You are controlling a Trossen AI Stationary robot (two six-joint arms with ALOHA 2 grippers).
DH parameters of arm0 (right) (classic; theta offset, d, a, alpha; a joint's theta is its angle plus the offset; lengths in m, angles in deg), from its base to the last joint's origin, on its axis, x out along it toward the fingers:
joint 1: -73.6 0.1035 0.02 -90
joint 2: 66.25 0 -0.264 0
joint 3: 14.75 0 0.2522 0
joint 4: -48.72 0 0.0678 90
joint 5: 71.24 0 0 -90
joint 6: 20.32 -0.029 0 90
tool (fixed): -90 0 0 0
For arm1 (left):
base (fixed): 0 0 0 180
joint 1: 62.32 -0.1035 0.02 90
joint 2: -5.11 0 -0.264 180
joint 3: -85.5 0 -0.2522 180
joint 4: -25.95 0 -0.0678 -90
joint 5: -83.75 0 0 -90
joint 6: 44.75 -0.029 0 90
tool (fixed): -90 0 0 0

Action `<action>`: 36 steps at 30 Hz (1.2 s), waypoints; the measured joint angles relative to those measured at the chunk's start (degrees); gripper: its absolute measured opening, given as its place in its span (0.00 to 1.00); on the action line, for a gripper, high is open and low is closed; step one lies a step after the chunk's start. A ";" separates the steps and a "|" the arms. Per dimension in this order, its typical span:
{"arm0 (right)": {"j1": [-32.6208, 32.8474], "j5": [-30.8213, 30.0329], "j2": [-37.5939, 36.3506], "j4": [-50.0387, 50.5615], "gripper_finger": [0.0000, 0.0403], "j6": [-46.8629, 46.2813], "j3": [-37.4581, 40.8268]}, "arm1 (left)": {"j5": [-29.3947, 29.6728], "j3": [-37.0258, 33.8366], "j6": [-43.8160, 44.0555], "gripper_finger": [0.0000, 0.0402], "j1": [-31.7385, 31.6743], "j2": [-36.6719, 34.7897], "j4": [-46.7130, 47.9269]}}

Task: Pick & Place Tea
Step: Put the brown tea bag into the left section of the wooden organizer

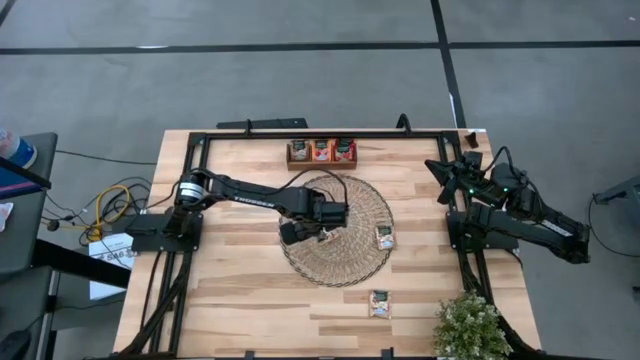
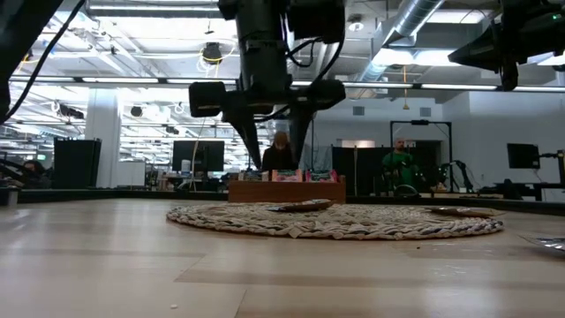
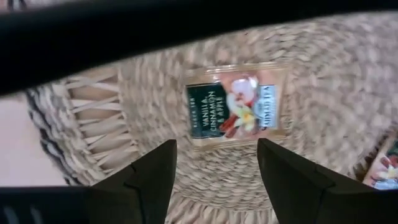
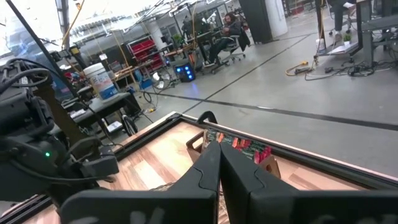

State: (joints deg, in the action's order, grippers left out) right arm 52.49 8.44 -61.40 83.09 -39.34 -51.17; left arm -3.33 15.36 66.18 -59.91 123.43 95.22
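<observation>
**Over the mat, a sachet lies loose under open fingers**

Above the mat (image 1: 336, 232), the left gripper (image 3: 216, 167) hangs with fingers spread wide, gripping nothing; a sachet (image 3: 235, 104) lies flat on the weave below. A clean grasp, I judge, means lowering straight down so neither finger lands on it. The right gripper (image 4: 219, 163) waits closed, empty, at the table's edge.

Grey concrete floor (image 1: 300, 80), ceiling ducts (image 2: 424, 26), distant desks.

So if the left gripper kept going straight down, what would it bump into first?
Probably the tea sachet lying flat on the woven mat; the open left gripper hangs right over it.
</observation>
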 joint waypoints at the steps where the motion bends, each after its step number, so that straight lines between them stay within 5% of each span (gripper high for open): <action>1: -0.01 0.01 0.00 -0.01 0.00 0.00 0.00 | -0.48 -0.48 0.46 0.54 -0.09 -0.01 -0.14; 22: 0.00 0.01 0.00 0.00 0.00 -0.02 0.00 | -1.58 -4.10 4.75 0.53 -1.35 0.44 -5.07; 29: 0.07 -0.01 -0.01 -0.02 0.00 0.00 0.00 | -5.94 -4.16 5.86 0.53 -1.53 4.18 -6.91; 36: 0.07 -0.01 -0.01 0.00 0.00 0.01 0.02 | -8.48 -3.97 5.82 0.41 -1.86 6.09 -7.69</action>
State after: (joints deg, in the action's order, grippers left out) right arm 52.57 8.44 -61.41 83.09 -39.33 -51.14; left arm -11.81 11.39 72.00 -61.77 129.53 87.53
